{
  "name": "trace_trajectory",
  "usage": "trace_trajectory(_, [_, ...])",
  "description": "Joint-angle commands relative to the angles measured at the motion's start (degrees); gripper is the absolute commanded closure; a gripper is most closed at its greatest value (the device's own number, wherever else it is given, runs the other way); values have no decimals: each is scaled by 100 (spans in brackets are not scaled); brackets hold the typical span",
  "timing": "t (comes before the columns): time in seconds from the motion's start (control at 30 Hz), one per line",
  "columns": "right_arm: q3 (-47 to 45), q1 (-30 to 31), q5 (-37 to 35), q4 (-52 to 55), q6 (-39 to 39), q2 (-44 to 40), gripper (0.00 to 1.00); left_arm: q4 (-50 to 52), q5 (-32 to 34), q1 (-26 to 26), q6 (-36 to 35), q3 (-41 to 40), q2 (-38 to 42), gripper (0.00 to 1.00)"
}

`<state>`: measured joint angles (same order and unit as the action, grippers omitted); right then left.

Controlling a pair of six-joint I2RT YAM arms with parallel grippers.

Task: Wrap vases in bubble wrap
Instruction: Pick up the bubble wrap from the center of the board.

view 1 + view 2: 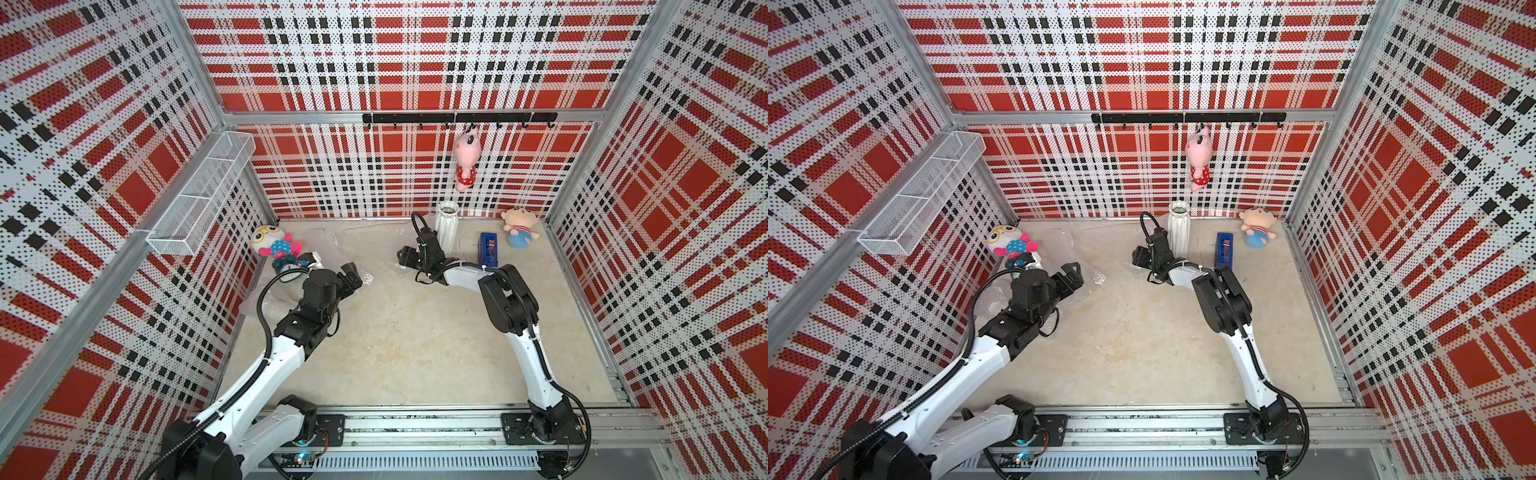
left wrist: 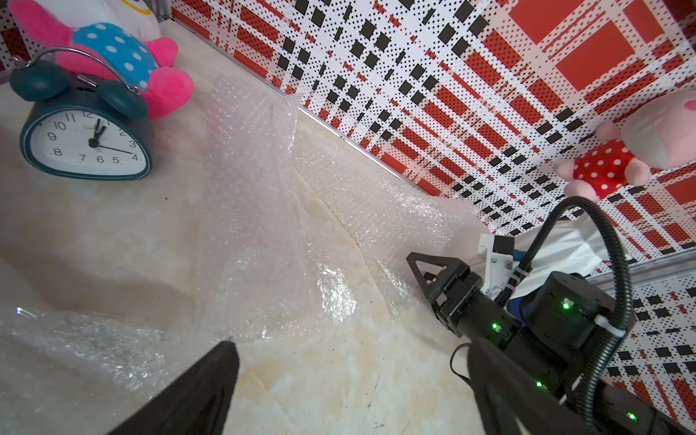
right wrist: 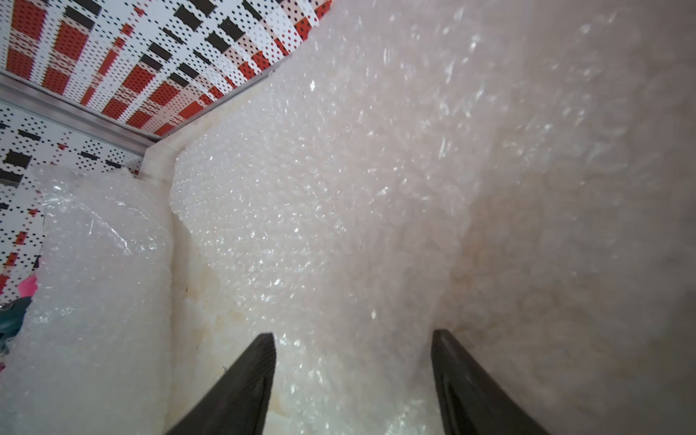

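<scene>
Beige marbled stone table (image 1: 395,340), smooth and matt, is the biggest thing bar the plaid walls in both top views. Next, bubble wrap (image 2: 263,226): clear, crinkly, dotted w/ small bubbles. From above it's nearly lost, just a faint sheen ahead of the left gripper (image 1: 353,278). The wrist views show it properly: rumpled sheets run from that gripper's tips out to the back wall, and wrap fills most of the right wrist view (image 3: 339,188). That view also has another sheet of wrap off to one side of the right gripper (image 3: 352,376).

A tall white ribbed vase (image 1: 446,226), fluted, upright and unwrapped, stands just beside the right gripper's body on the back-wall side. Touching or not can't be told. It's plain in both top views; the right wrist view misses it.

A blue tape dispenser (image 1: 489,248) sits beyond the vase, away from both jaws. A teal twin-bell alarm clock (image 2: 86,143) w/ white face is clear in the left wrist view.

Left gripper: jaws spread fully wide, nothing btwn them, one black fingertip (image 2: 222,357) right at a sheet's edge. Right gripper: jaws part open, black tapered fingers (image 3: 248,384) apart w/ wrap lying btwn and ahead of them; no pinch visible.
</scene>
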<state>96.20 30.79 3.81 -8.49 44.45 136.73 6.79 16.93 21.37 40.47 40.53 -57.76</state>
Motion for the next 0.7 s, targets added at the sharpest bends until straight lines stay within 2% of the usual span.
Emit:
trace_trajectory(0.0, [-249,-25,108,-427,267,-47,40,-116,47,39,-28,-54,-7,2])
trace_trajectory(0.1, [-153,-35,340,-619,196,46,52,-114,48,43,-38,-54,-60,2])
trace_trajectory(0.2, [-44,-42,424,-665,145,95,60,-116,47,43,-48,-61,-91,2])
trace_trajectory(0.3, [183,-98,541,-602,105,150,79,-158,-65,18,-134,-82,-237,2])
trace_trajectory(0.43, [410,-110,621,-456,-61,55,99,7,-158,-10,-144,-41,-540,2])
trace_trajectory(0.57, [126,-94,623,-448,-309,-499,100,-62,-199,-23,-136,-122,-506,2])
trace_trajectory(0.67, [-450,12,382,-392,-694,-1345,100,-149,-303,-61,-186,-134,-479,2])
